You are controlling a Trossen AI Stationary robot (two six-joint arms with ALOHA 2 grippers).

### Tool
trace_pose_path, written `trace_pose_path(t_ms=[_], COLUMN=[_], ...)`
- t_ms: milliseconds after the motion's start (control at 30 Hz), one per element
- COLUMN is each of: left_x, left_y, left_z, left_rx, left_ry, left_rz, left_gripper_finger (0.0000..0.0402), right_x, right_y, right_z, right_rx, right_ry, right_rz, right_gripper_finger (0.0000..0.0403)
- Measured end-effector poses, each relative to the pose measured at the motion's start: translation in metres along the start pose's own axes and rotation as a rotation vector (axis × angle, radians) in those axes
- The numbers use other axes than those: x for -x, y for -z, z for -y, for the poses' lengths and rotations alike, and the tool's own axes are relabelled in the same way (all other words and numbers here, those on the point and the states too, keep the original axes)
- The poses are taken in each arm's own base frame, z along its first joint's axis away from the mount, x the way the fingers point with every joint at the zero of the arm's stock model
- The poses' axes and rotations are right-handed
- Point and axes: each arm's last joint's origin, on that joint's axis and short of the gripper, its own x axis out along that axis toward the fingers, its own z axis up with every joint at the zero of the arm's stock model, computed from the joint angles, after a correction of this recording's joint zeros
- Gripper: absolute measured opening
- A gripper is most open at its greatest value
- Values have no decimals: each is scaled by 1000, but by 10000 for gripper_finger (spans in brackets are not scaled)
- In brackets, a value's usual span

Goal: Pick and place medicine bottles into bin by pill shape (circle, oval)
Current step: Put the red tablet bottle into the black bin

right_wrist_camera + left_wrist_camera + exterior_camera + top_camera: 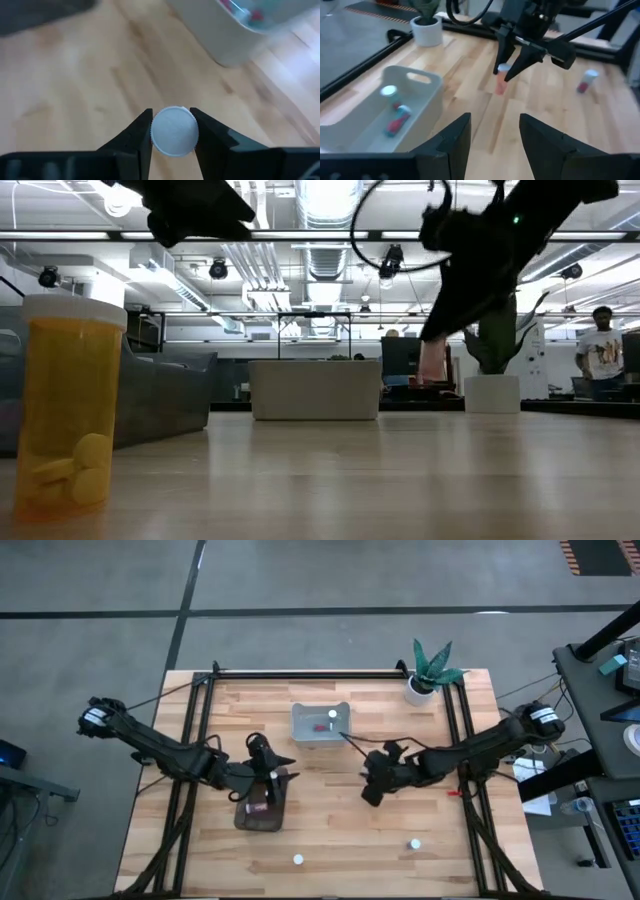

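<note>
Right end effector (171, 131) grips a medicine bottle by its round white cap (174, 131), both fingers pressed against the cap's sides, and holds it off the worktop (330, 820), just beside the white bin (321, 724) on the right arm's side. That white bin, the landmark here, sits toward the worktop's far edge and already holds at least two bottles, one showing a white cap (388, 91) and one lying on its side with a red body (397, 121). Left end effector (492, 131) hovers with its fingers parted and empty, above a dark bin (264, 802) that stands nearer the front edge than the white bin. Two bottles (298, 860) (414, 843) remain loose toward the front edge, well apart from the white bin, and one amber bottle (68, 415) with oval-looking pills stands close to the low camera. Sorting looks partly done, with several bottles left.
</note>
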Motion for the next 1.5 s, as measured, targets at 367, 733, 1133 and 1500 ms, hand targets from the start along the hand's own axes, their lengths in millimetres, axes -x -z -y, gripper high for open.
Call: trace_pose_path(t_ms=[367, 733, 1133, 1500], left_x=[-29, -78, -121, -136], left_y=[23, 47, 55, 57], left_z=[15, 35, 45, 51], left_rx=[25, 12, 63, 36], left_ry=[103, 185, 299, 320], left_rz=[45, 44, 96, 79], left_gripper_finger=[153, 153, 153, 116], right_x=[7, 12, 13, 13], right_y=[-11, -24, -25, -24], right_z=[-24, -34, -35, -35], right_rx=[88, 161, 176, 192], right_ry=[-237, -408, -421, -423], right_rz=[128, 249, 266, 260], right_gripper_finger=[111, 111, 111, 112])
